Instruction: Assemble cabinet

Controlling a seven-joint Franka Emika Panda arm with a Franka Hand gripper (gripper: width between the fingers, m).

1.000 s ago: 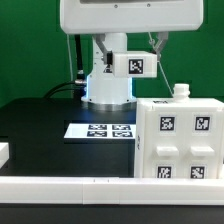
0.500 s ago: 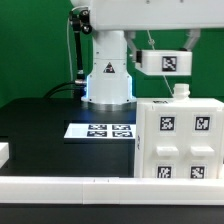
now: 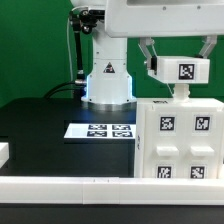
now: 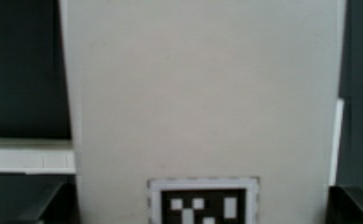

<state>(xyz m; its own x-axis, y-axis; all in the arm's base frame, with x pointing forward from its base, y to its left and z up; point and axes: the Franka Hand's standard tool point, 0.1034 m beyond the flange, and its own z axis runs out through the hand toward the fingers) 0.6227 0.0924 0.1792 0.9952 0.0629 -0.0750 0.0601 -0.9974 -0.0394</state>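
White cabinet (image 3: 180,140), just one, shows four tags, right at the table's (image 3: 35,125) near edge. One gripper (image 3: 181,82) hangs close above; it's about two-thirds open. One marker board (image 3: 100,130) lies beside, with bare table on the exterior view's left.

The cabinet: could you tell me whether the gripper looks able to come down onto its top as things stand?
Probably yes: the gripper hangs just above the cabinet, with nothing between them but the tagged white part in its jaws.

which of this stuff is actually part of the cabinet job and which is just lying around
Part of the job: cabinet; tagged white part, held up in the gripper.
Just there: marker board on the black table; white piece at the exterior view's left edge, role unclear.
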